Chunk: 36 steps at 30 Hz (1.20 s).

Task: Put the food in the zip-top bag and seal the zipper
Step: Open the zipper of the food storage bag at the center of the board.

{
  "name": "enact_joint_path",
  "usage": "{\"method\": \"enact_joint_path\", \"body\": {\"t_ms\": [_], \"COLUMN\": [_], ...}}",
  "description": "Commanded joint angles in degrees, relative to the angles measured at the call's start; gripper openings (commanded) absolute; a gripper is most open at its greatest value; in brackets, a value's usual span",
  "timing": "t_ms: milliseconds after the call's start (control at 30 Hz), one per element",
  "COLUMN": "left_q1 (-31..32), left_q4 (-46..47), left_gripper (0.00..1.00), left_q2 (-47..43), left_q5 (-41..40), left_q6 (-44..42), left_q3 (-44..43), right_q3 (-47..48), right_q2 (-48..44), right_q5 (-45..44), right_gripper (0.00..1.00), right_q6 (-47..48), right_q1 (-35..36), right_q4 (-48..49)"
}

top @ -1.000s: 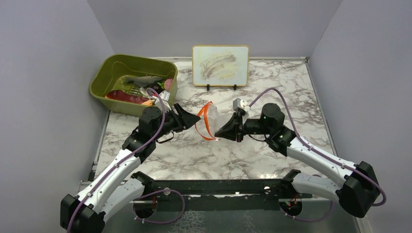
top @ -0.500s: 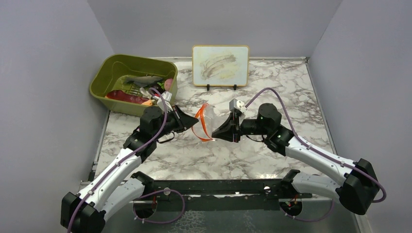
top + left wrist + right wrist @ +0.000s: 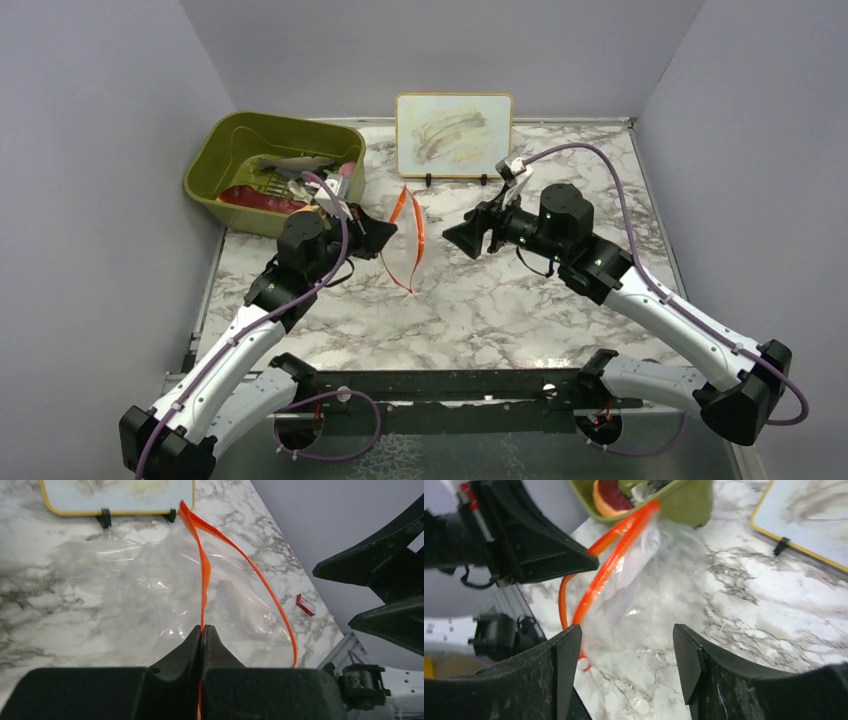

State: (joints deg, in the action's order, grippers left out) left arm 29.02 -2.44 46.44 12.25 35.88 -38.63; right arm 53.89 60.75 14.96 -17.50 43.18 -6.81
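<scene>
The food (image 3: 258, 197) lay unbagged in the bin (image 3: 203, 165). The left gripper (image 3: 202, 630) pinched the zipper (image 3: 203, 580) of the empty zip-top bag (image 3: 140, 590); the right gripper (image 3: 625, 641) gaped, empty.

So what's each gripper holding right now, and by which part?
Left gripper pinches the bag by its orange zipper strip. Right gripper is open, holding nothing.

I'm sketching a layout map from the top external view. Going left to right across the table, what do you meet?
Olive-green bin → left tool → zip-top bag, pinched at its mouth by that tool → right tool, open and clear of the bag.
</scene>
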Motion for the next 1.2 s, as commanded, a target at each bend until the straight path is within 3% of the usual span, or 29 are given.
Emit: {"method": "enact_joint_path", "body": {"t_ms": [0,200,467,633,967,1167], "left_q1": [0.2,0.2,0.2,0.2,0.2,0.2], "left_q4": [0.9,-0.5,0.5,0.6,1.2,1.5], "left_gripper": [0.00,0.00,0.00,0.00,0.00,0.00], "left_q2": [1.8,6.6,8.5,8.3,10.1,10.8], "left_q5": [-3.6,-3.2,-2.3,-2.1,-2.3,-1.9], "left_q6": [-13.0,-18.1,-16.2,-16.1,-17.8,-17.3], "left_q3": [-5.9,-10.6,-10.4,-9.4,-8.7,-8.7], "right_q3": [7.9,9.6,9.8,10.6,11.6,13.8], "right_q2": [1.1,4.9,14.1,17.7,13.5,15.5], "right_q5": [-12.6,-12.6,-12.3,-13.2,-11.5,-13.5], "right_gripper": [0.68,0.64,0.56,0.47,0.53,0.56], "right_q6": [-8.1,-13.8,-20.1,-20.1,-22.8,-22.7], "right_q1": [0.4,0.4,0.4,0.4,1.0,2.9], "right_q4": [-12.2,-8.8,-5.0,-5.5,-5.5,-7.2]}}
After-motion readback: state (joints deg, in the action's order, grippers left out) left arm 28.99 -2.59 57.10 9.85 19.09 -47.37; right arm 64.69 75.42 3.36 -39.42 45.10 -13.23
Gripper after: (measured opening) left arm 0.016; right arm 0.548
